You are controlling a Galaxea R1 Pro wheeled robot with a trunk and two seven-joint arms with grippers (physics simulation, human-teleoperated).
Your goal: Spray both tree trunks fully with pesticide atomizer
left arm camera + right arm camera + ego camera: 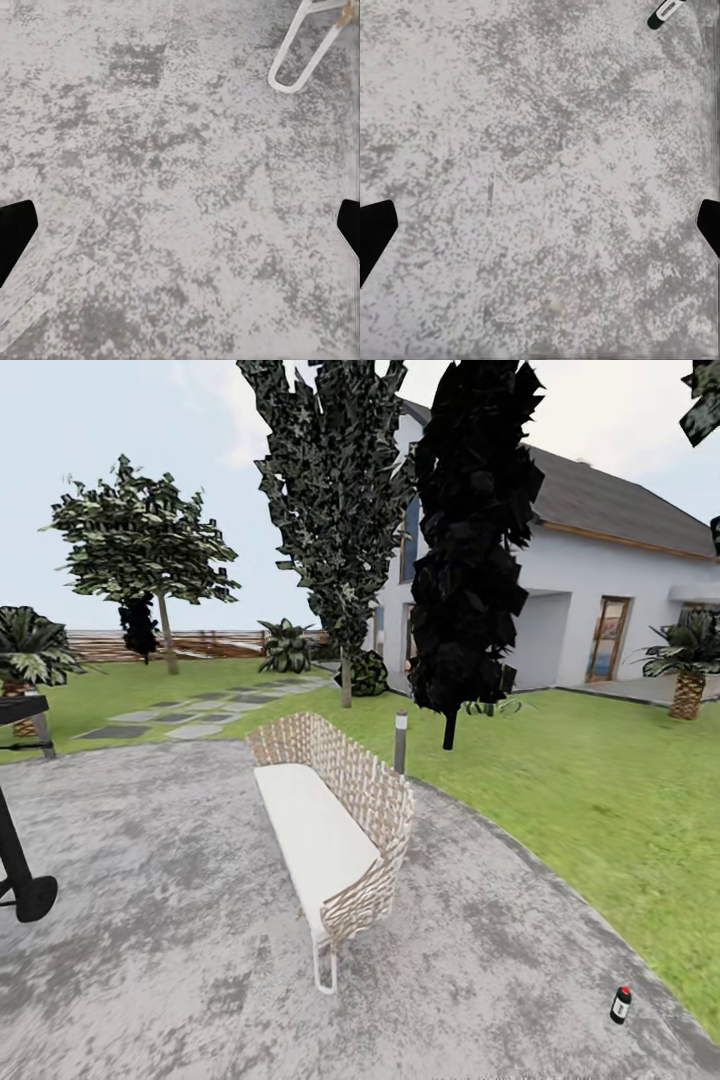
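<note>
Nothing done yet: small dark white-banded pesticide atomizer (621, 1004) standing untouched on mottled grey paving (180, 920), both jaws spread wide and empty, 2 tree trunks unsprayed.

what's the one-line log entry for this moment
phase: approach | sprayer: upright on paving, right of bench | left pincer: open, empty | right pincer: open, empty

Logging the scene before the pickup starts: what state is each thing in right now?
pesticide atomizer: upright on the paving near the lawn edge, not held.
left gripper: open, fingers wide apart over bare paving.
right gripper: open, nothing held.
wicker bench: upright, seat bare.
bollard lamp: upright.
</note>
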